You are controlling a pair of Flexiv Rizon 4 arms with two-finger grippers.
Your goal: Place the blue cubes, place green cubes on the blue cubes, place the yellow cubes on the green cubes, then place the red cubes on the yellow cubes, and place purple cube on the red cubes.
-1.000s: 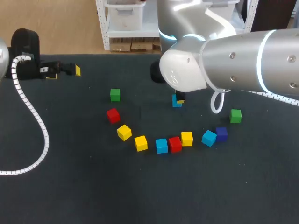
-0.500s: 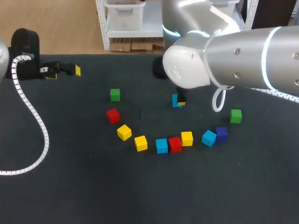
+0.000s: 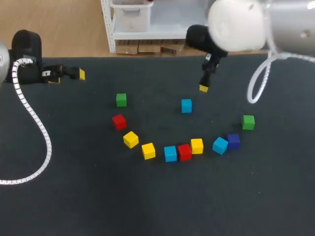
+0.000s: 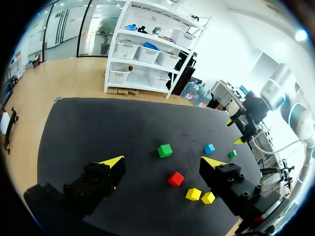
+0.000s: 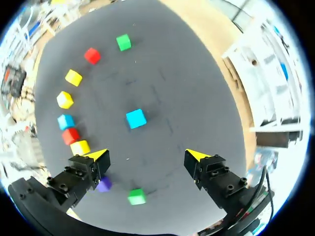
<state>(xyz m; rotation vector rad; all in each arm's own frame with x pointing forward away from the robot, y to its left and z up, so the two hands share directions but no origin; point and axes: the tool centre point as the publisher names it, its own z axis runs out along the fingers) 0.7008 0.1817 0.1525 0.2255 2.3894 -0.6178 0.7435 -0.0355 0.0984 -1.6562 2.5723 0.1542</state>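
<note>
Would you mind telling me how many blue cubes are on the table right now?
3. One blue cube sits alone mid-table; a second lies in the curved row beside a red cube; a third touches the purple cube. None seems hidden.

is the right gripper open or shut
Open. The right gripper has its yellow tips wide apart with nothing between them; the nearest blue cube lies free ahead of it.

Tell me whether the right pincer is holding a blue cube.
No: the right pincer is open and empty, and the lone blue cube lies on the table ahead of it.
</note>
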